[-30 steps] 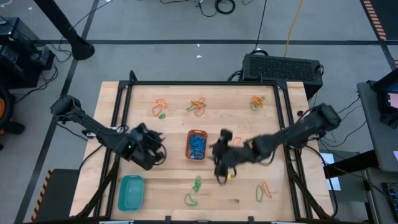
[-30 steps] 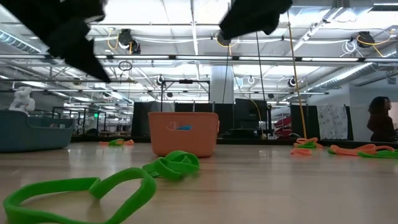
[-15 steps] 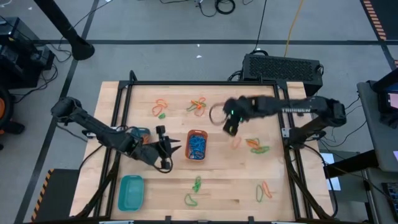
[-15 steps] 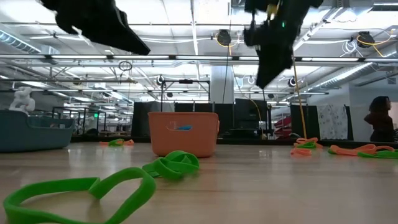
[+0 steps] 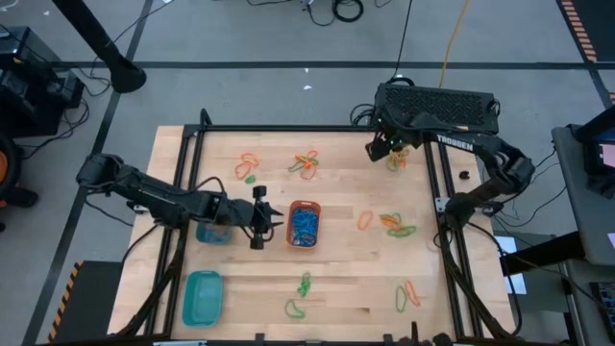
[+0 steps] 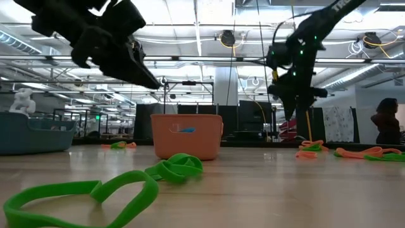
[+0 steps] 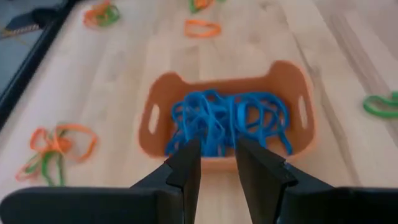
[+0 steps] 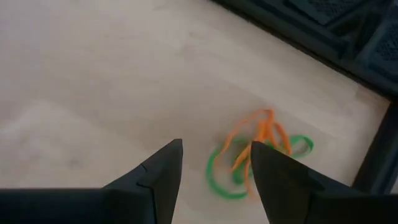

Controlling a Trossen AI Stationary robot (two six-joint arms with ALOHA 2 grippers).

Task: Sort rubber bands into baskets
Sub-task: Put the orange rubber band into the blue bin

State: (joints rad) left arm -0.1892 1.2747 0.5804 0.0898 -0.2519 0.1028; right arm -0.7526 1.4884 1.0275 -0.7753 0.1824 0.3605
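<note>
High view: the left gripper (image 5: 274,219) hangs just left of the orange basket (image 5: 305,223) at the table's (image 5: 346,288) middle, its fingers (image 7: 186,168) a little apart with nothing between them. The basket holds a heap of blue bands (image 7: 230,121). A blue basket (image 5: 213,233) sits partly hidden under the left arm, and the teal basket (image 5: 203,297) stands near the front left corner.

The right gripper (image 5: 382,151) hovers at the far right corner, over a tangle of orange and green bands (image 8: 258,158); its fingers (image 8: 163,171) stand well apart and empty.

Other loose bands lie scattered on the table: an orange and green pair (image 5: 248,168) at far left, a mixed cluster (image 5: 307,162) at far centre, orange and green ones (image 5: 392,224) right of the orange basket, green loops (image 5: 300,296) near the front centre, and another pair (image 5: 407,294) at front right.

Low view: a person (image 6: 386,121) stands in the room beyond the table.
</note>
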